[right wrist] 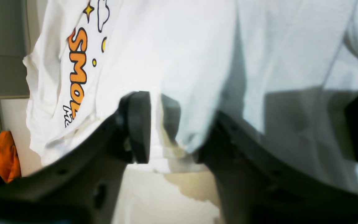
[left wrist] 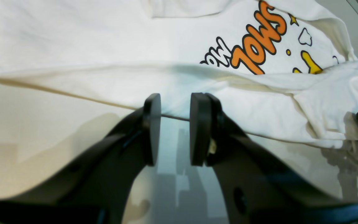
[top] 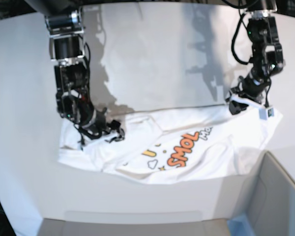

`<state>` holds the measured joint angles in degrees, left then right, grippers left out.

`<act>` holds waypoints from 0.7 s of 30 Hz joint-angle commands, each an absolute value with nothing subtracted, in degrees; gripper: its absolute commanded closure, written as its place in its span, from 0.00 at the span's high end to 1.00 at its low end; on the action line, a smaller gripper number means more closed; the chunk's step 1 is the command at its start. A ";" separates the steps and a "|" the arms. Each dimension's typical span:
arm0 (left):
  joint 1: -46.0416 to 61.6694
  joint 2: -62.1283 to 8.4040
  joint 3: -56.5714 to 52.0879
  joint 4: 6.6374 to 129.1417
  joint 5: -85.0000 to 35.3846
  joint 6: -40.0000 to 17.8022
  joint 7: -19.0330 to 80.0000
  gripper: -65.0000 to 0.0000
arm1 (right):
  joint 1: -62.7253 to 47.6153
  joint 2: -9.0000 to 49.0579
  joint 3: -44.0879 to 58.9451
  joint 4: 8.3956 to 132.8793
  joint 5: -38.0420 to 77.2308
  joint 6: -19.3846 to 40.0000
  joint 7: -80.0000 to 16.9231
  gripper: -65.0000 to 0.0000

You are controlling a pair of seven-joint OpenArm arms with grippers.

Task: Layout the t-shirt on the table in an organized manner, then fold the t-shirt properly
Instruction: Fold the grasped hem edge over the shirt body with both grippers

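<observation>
The white t-shirt (top: 214,150) with orange cartoon letters lies spread and rumpled across the white table (top: 152,59). At the shirt's left end, my right gripper (top: 113,132) is down on it. In the right wrist view its jaws (right wrist: 155,99) stand part open, with a fold of the t-shirt (right wrist: 182,46) between them and draped over one finger. My left gripper (top: 237,105) is above the shirt's far edge, short of the right corner. In the left wrist view its jaws (left wrist: 176,99) stand apart at the hem of the t-shirt (left wrist: 104,46), with bare table (left wrist: 42,124) below.
A grey box (top: 280,196) with a blue corner (top: 241,223) stands at the front right, close to the shirt. In the right wrist view an orange object (right wrist: 6,155) lies beyond the table's edge at the left. The grey box's wall runs just below the shirt.
</observation>
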<state>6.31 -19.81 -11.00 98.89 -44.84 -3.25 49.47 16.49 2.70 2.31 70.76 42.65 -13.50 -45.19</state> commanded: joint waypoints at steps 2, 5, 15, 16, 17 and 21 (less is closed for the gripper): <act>4.70 -20.70 -11.74 99.91 -45.14 -3.56 48.31 0.24 | 18.07 2.86 2.42 71.60 43.38 -12.79 -44.53 0.16; 1.89 -20.79 -12.44 99.91 -44.97 -2.59 49.10 0.25 | 18.07 2.95 2.51 71.60 43.38 -12.79 -44.53 0.02; -5.23 -20.35 -24.66 97.80 -45.14 -12.09 56.66 0.17 | 17.98 3.03 2.51 71.60 43.38 -12.79 -44.53 0.00; -5.23 -18.77 -26.77 96.40 -45.14 -12.44 56.66 0.16 | 17.89 3.03 2.59 71.78 43.38 -12.79 -44.53 0.00; -5.41 -17.63 -28.62 95.08 -45.14 -12.44 56.66 0.17 | 17.80 3.03 2.59 71.96 43.38 -12.79 -44.53 0.00; -6.73 -16.84 -34.95 88.66 -45.14 -12.35 56.75 0.27 | 17.63 3.03 2.77 72.04 43.38 -12.88 -44.53 0.00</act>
<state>-5.26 -15.42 -34.70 87.24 -43.97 -11.86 58.35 16.10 2.98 2.57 70.87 42.65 -13.50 -45.23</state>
